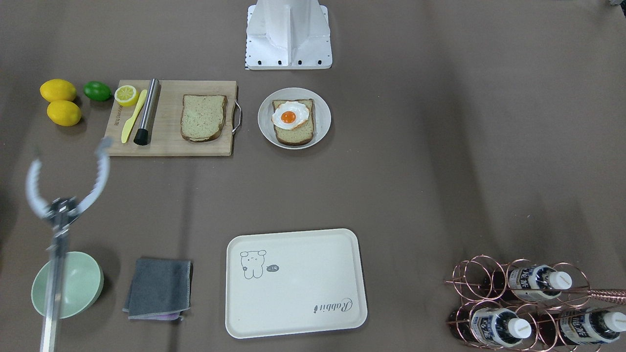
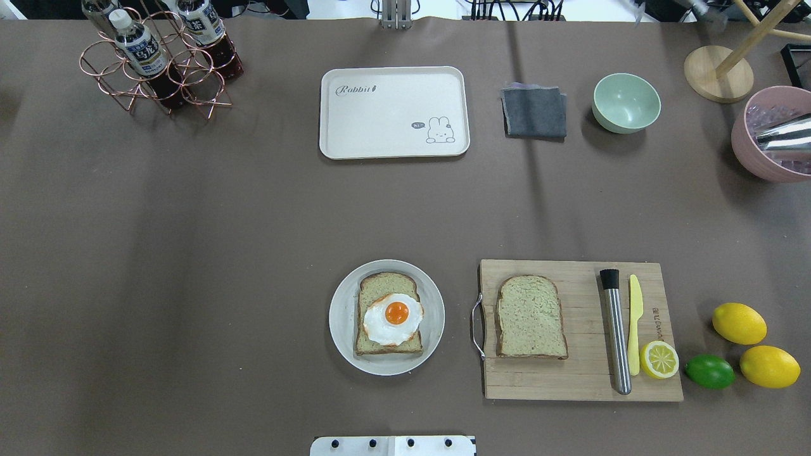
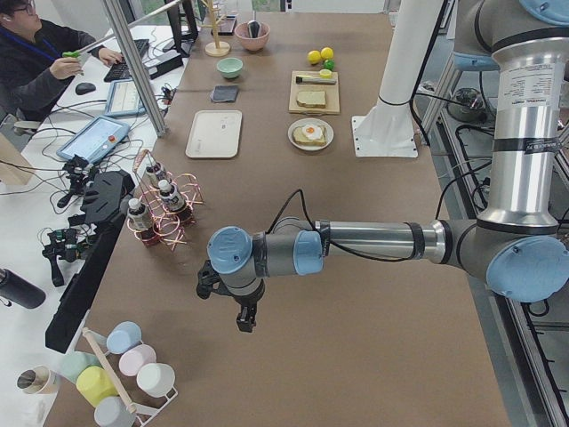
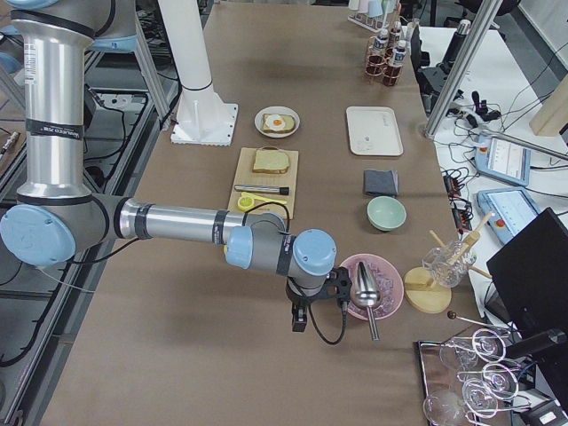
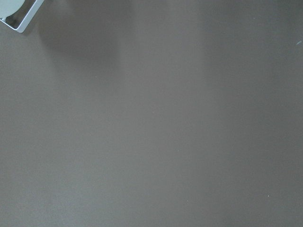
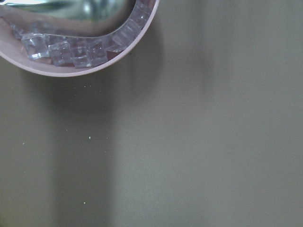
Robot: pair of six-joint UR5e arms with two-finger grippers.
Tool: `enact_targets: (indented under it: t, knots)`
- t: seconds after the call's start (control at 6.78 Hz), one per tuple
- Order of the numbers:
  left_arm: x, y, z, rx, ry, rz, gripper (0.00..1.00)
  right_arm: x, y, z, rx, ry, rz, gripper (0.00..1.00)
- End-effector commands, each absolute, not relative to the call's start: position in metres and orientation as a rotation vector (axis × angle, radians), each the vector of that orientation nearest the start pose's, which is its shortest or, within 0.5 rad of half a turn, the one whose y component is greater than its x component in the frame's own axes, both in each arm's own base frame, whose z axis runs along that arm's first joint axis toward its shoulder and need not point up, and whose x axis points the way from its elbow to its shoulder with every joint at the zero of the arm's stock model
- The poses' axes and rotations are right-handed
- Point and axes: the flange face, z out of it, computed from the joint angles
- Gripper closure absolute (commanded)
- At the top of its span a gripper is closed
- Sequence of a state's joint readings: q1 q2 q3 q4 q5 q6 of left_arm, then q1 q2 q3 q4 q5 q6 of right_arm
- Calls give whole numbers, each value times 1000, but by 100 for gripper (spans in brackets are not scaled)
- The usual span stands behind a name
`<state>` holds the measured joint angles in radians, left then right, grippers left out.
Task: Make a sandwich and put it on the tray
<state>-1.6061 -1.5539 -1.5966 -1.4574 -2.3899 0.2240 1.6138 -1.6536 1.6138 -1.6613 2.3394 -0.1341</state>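
One bread slice (image 2: pixel 531 316) lies flat on the wooden cutting board (image 2: pixel 570 380). The other slice (image 2: pixel 388 288) lies on a round white plate (image 2: pixel 342 329) with the fried egg (image 2: pixel 394 318) on top. The cream tray (image 2: pixel 393 114) lies empty at the table's far side. My left gripper (image 3: pixel 244 318) hangs over bare table far from the food. My right gripper (image 4: pixel 299 319) hangs beside the pink ice bowl (image 4: pixel 370 282). Both show only in side views, but both are open.
On the board lie a steel muddler (image 2: pixel 616 335), a yellow knife (image 2: pixel 635 323) and a lemon half (image 2: pixel 659 359). Lemons (image 2: pixel 739 323) and a lime (image 2: pixel 709 371) lie beside it. A green bowl (image 2: pixel 626 101), grey cloth (image 2: pixel 534 112) and bottle rack (image 2: pixel 158 63) flank the tray.
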Motion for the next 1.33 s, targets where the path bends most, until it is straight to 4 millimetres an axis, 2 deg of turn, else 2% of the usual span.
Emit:
enact_targets:
  t: [0.0, 0.88, 1.03, 1.18]
  knots:
    - [-77, -475, 662, 8, 825, 135, 2, 83, -443, 686, -64, -773, -17, 0]
    - [-77, -478, 657, 20, 824, 145, 2, 83, -443, 685, -63, -775, -16, 0]
    - [-77, -478, 644, 42, 821, 156, 2, 83, -443, 685, -63, -776, -16, 0]
    - [-68, -476, 643, 32, 822, 171, 2, 83, -444, 684, -59, -777, -18, 0]
